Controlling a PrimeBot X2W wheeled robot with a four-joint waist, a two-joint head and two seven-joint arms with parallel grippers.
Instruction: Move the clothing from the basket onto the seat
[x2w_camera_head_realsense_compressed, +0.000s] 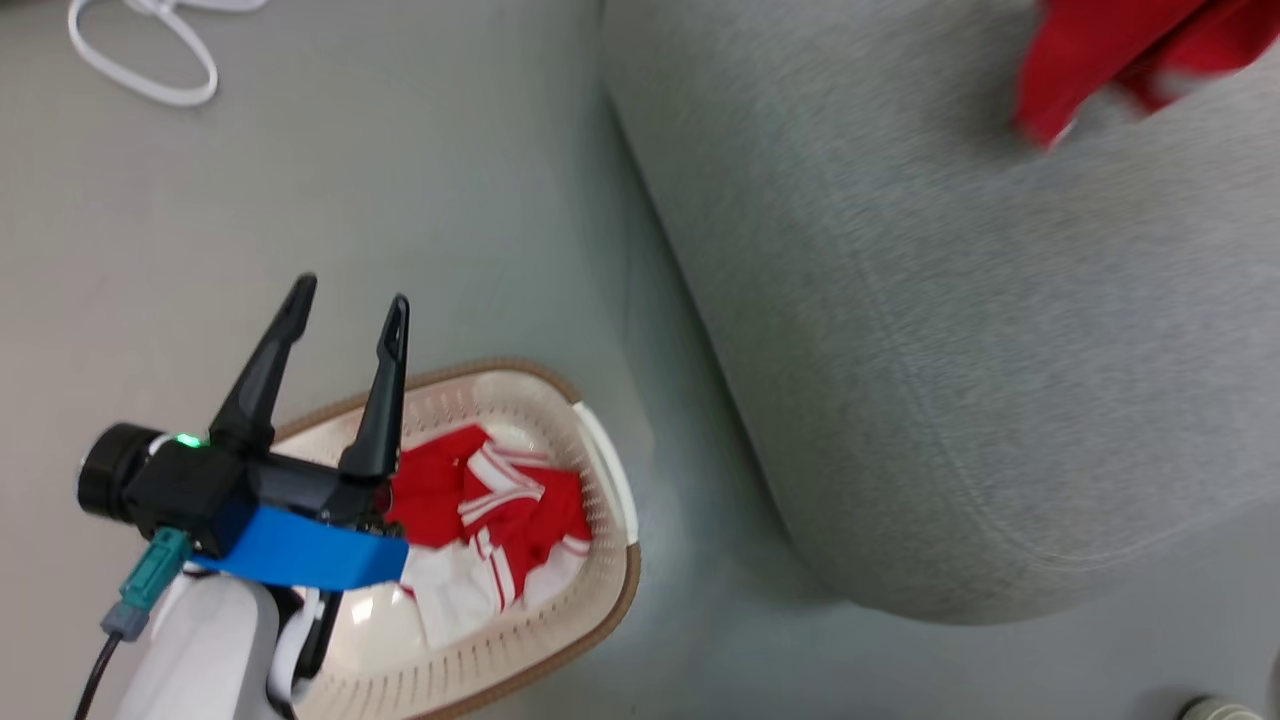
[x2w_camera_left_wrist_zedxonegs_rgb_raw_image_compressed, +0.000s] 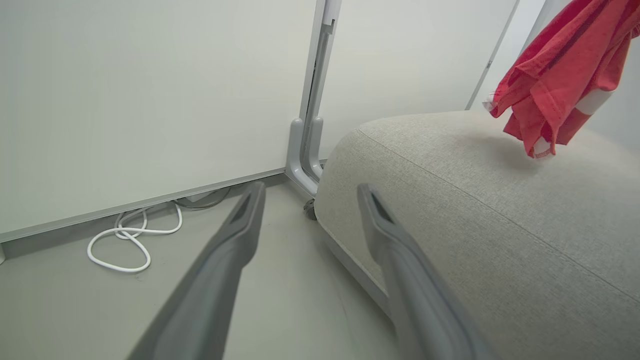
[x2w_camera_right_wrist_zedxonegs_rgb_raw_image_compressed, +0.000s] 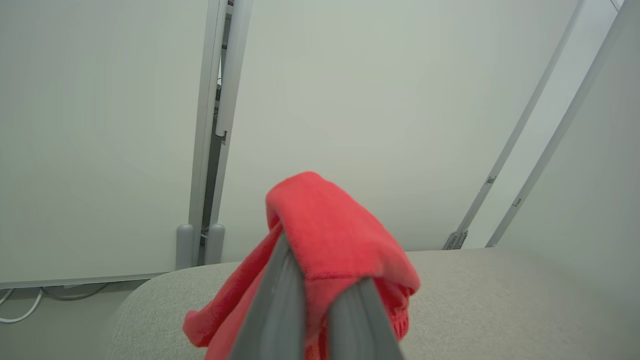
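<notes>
One red garment (x2w_camera_right_wrist_zedxonegs_rgb_raw_image_compressed: 325, 230) of the clothing hangs draped over my right gripper (x2w_camera_right_wrist_zedxonegs_rgb_raw_image_compressed: 320, 280), which is shut on it above the grey seat (x2w_camera_right_wrist_zedxonegs_rgb_raw_image_compressed: 500, 300). From the head camera that garment (x2w_camera_head_realsense_compressed: 1110, 50) shows at the top right over the seat (x2w_camera_head_realsense_compressed: 950, 320); in the left wrist view it (x2w_camera_left_wrist_zedxonegs_rgb_raw_image_compressed: 555, 80) dangles over the seat's top (x2w_camera_left_wrist_zedxonegs_rgb_raw_image_compressed: 500, 200). A second red garment with white stripes (x2w_camera_head_realsense_compressed: 490, 510) lies in the cream basket (x2w_camera_head_realsense_compressed: 600, 590) on the floor. My left gripper (x2w_camera_head_realsense_compressed: 350, 300) stands open above the basket's left side, holding nothing; its fingers (x2w_camera_left_wrist_zedxonegs_rgb_raw_image_compressed: 235, 240) point toward the wall.
A white cable (x2w_camera_head_realsense_compressed: 150, 60) lies looped on the grey floor by the wall, also seen as a white cable (x2w_camera_left_wrist_zedxonegs_rgb_raw_image_compressed: 130, 240) in the left wrist view. Pale wall panels with a grey post (x2w_camera_left_wrist_zedxonegs_rgb_raw_image_compressed: 305, 155) stand behind the seat. The basket sits close to the seat's rounded corner.
</notes>
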